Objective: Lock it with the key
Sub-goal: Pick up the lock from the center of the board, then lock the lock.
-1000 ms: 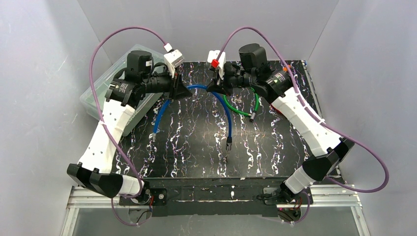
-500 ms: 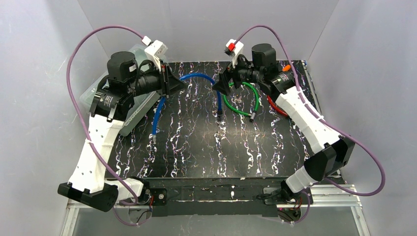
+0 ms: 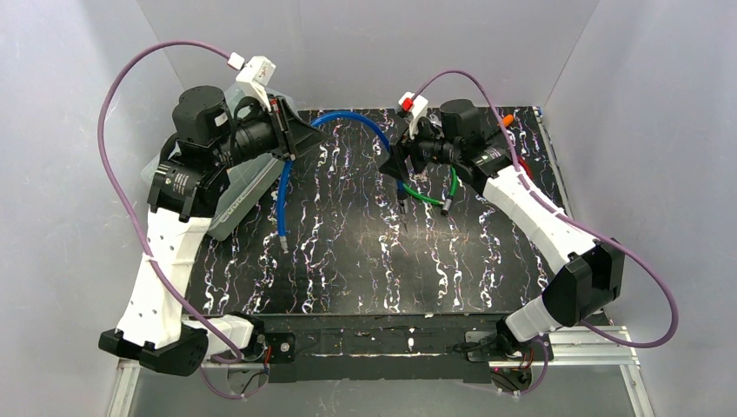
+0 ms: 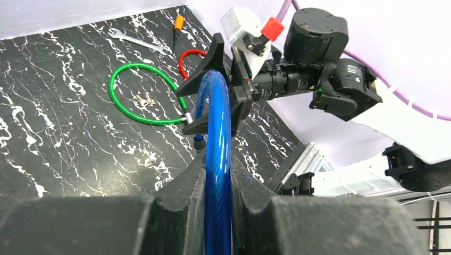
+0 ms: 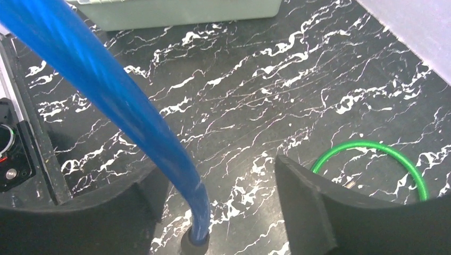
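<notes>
Nearest the arm bases, the black marbled desk is bare. A little farther back hang the two loose ends of the blue cable lock — one tip dangles below the left hand, the other below the right hand, both pointing down at the desk.

The left hand is clenched on the blue cable; its wrist view shows the fingers pressed on both sides. The right hand has the cable running between its fingers, but a gap shows beside it, so I cannot tell if it grips or only cradles it.

The cable arches up and over between the two hands, so its long line runs left to right, off the desk. I think both hands lift it so the ends can be brought together for locking. No key shows clearly.

Farther back lie a green cable lock, a red one and a wrench. A clear bin sits at the left.
</notes>
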You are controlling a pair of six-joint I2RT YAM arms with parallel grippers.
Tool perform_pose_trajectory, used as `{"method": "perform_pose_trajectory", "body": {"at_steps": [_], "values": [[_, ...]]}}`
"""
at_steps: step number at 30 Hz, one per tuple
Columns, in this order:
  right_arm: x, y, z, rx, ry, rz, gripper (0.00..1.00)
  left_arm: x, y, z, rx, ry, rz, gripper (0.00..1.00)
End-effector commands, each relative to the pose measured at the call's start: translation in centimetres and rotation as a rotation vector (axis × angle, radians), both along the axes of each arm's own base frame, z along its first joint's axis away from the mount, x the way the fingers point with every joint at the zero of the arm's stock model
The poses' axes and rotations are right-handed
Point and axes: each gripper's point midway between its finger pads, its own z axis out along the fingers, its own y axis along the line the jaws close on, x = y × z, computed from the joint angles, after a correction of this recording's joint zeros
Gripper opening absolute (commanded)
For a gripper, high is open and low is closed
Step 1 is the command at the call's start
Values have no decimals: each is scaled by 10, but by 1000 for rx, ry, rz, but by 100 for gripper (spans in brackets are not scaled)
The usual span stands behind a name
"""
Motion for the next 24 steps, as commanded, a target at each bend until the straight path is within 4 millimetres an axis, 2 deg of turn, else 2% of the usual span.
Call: {"method": "perform_pose_trajectory", "body": {"at_steps": [1,4,7,16,19,22,24], "values": [[6,3,24,81,-66,-24,72,-18,5,46,-82,-113,3,0],[8,4,21,93,-50,-32,60,-19,4,47,-80,-121,-4,0],[7,5,21,101,-41,-33,52,-19,5,47,-71,-134,-3,0],[4,4,3,83,-9,-31,52,-18,6,60,-71,-181,-1,0],[3,4,-2,78,0,-26,50,-17,6,64,-73,-190,-1,0],[2,5,-3,83,4,-18,36,-17,4,63,-73,-189,-11,0],[3,6,0,91,-1,-21,22,-17,3,59,-72,-176,-20,0]]}}
